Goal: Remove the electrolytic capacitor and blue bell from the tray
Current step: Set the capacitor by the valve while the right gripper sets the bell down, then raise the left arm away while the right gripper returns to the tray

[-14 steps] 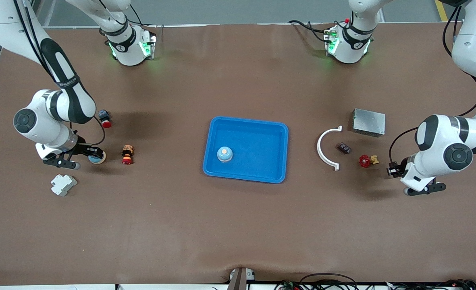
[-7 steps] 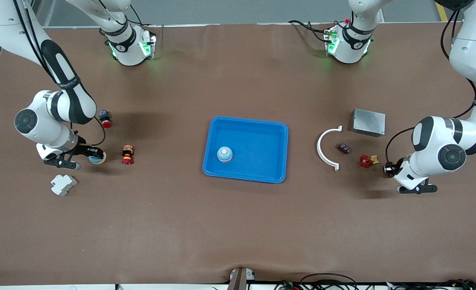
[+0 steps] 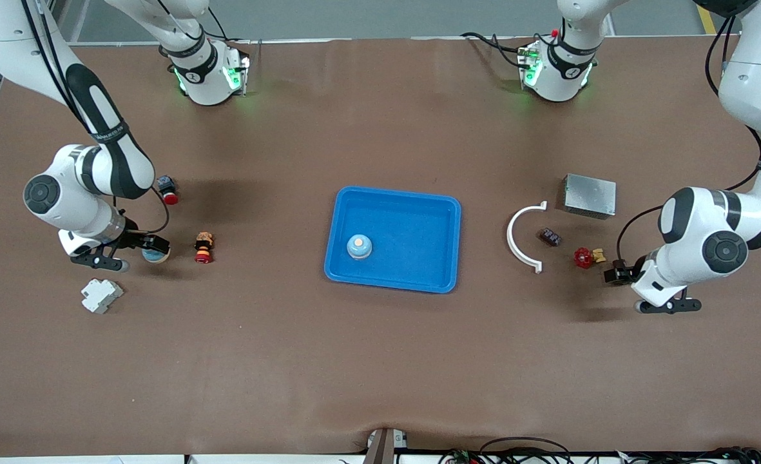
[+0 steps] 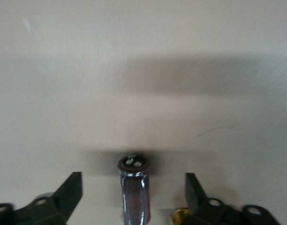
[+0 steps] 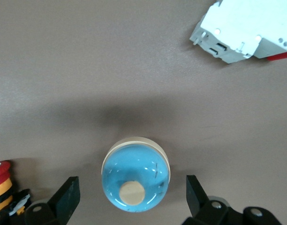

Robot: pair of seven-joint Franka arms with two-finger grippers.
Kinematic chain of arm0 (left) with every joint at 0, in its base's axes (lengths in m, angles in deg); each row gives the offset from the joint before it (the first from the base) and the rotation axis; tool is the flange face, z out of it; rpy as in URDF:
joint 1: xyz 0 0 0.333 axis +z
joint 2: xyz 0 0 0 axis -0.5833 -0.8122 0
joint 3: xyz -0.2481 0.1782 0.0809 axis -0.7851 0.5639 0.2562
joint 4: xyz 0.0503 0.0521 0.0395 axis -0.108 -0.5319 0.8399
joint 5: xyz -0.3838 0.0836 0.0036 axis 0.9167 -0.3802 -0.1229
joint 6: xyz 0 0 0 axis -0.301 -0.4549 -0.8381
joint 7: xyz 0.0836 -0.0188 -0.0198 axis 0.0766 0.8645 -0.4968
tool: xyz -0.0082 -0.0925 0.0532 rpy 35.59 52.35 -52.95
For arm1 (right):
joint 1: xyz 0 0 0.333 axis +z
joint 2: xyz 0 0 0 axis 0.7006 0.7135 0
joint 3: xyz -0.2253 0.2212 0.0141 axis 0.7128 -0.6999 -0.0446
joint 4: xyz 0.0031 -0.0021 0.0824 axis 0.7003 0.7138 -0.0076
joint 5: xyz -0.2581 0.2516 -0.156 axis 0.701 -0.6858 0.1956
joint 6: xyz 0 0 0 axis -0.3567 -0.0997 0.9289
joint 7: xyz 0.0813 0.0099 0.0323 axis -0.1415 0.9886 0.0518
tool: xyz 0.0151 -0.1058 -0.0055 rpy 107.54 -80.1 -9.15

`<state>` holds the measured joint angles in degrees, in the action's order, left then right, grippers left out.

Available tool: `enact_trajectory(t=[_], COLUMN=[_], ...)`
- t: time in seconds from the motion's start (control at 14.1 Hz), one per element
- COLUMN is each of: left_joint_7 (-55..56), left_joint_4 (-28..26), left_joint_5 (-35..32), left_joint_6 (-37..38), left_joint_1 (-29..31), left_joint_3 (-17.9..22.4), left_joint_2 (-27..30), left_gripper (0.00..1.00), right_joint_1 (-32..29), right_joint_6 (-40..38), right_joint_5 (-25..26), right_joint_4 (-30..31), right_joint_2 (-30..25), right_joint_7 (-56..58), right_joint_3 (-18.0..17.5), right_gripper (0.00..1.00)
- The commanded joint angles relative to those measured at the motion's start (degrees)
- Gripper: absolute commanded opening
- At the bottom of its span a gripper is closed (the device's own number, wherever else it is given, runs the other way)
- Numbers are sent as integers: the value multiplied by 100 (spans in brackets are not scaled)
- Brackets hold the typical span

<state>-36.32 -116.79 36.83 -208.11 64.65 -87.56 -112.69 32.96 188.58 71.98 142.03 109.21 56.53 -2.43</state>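
On the brown counter [image 3: 380,361], the right gripper [image 5: 129,199] sits low at the right arm's end with its jaws released and spread around a blue bell [image 5: 136,174], one finger on either side and neither touching it; the bell rests on the counter between a red-and-yellow emergency stop button [image 3: 203,248] and the arm's wrist, with a white terminal block [image 3: 101,295] nearer the front camera. A second blue bell [image 3: 359,245] already lies inside the blue tray [image 3: 444,245] at the counter's middle. At the left arm's end, the left gripper [image 4: 133,199] has its jaws released on either side of a dark cylindrical capacitor [image 4: 133,190], which lies on its side between the fingers without contact, near a red valve [image 3: 584,258]. A white curved bracket [image 3: 520,240], a small dark connector [image 3: 549,237] and a metal box [image 3: 589,195] lie close by.
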Motion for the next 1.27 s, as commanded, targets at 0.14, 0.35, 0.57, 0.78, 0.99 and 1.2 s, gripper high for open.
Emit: enact_trajectory(t=[0.14, 0.35, 0.57, 0.78, 0.99, 1.2], left_joint_7=[-12, 31, 5, -39, -39, -91], left_joint_4=[711, 1450, 1663, 1716, 1707, 1707], left_joint_5=[-30, -21, -3, 241, 707, 1094], left_joint_6=[818, 1714, 2401, 2605, 2998, 3465], left_joint_1=[57, 48, 83, 84, 84, 84], left_joint_3=[-615, -1107, -1302, -1319, -1302, -1311], left_joint_2=[421, 439, 947, 1448, 2038, 2565], left_gripper=[100, 100, 100, 100, 100, 100], right_joint_1=[350, 948, 1782, 2652, 3461, 3971], right_joint_6=[-1607, -2437, -2667, -2668, -2685, -2650], right_joint_5=[-61, -61, -200, -683, -702, -694], right_joint_4=[-460, -690, -699, -944, -1462, -1989], right_joint_2=[-619, -1059, -1446, -1456, -1298, -816], right_joint_7=[-444, -1471, -2727, -3932, -5189, -6253], right_joint_3=[-118, -127, -135, -135, -118, -118], right_gripper=[100, 100, 100, 100, 100, 100])
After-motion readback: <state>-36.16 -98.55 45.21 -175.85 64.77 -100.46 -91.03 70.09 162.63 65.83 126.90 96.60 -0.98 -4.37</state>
